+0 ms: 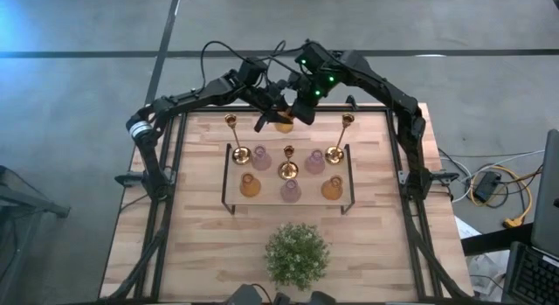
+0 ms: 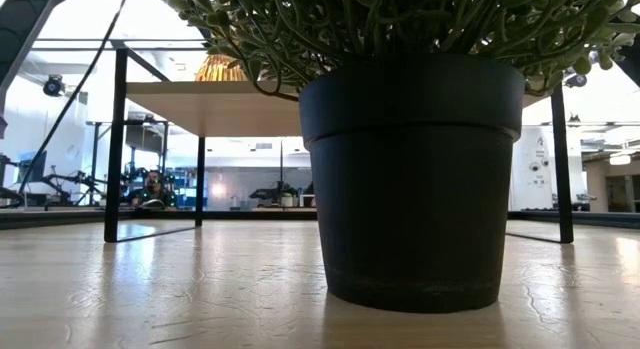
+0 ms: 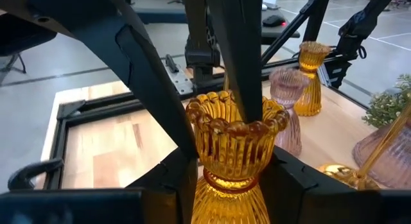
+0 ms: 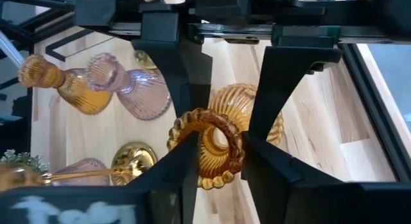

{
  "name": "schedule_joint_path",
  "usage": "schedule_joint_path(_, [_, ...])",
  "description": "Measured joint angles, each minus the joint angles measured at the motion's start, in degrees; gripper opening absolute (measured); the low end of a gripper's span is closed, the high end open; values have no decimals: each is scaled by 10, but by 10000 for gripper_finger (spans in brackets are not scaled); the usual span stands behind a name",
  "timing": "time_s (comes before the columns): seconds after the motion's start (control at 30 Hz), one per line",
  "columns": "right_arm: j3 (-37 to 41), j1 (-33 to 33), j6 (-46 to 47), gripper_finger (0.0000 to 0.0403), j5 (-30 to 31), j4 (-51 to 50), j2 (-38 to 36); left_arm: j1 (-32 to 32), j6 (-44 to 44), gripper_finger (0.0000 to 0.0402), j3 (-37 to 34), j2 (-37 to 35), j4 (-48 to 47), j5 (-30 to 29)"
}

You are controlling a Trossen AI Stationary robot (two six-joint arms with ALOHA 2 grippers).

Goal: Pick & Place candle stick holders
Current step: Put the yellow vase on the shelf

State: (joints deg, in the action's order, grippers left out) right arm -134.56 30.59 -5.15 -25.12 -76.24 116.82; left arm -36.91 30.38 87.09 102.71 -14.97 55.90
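Both grippers, left (image 1: 272, 113) and right (image 1: 301, 110), flanked your amber holder (image 1: 283, 123) beyond the shelf (image 1: 231, 178); left fingers (image 3: 168, 179) clasped it, right jaws were parted narrowly.

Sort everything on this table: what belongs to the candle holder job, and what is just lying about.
Job:
- amber holder in the left gripper
- two more amber holders
- three pink glass holders
- three brass sticks

Lying about:
- potted plant
- black frame
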Motion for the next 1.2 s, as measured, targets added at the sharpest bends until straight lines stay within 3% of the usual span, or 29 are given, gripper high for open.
schedule_joint_path(0.43, [-4,3,-13,130,13,-4,-70,0,-1,126,-2,0,-16,0])
schedule_joint_path(0.67, [2,30,-30,105,102,-83,-130,-1,-1,126,-2,0,-17,16])
schedule_joint_path(0.8, [28,50,-30,80,103,-61,-174,-2,1,126,-2,0,-17,22])
schedule_joint_path(1.0, [192,96,-34,36,90,50,-248,-2,1,126,-2,0,-18,21])
schedule_joint_path(1.2, [423,165,-63,9,-9,237,-328,-2,2,126,-2,0,-24,21])
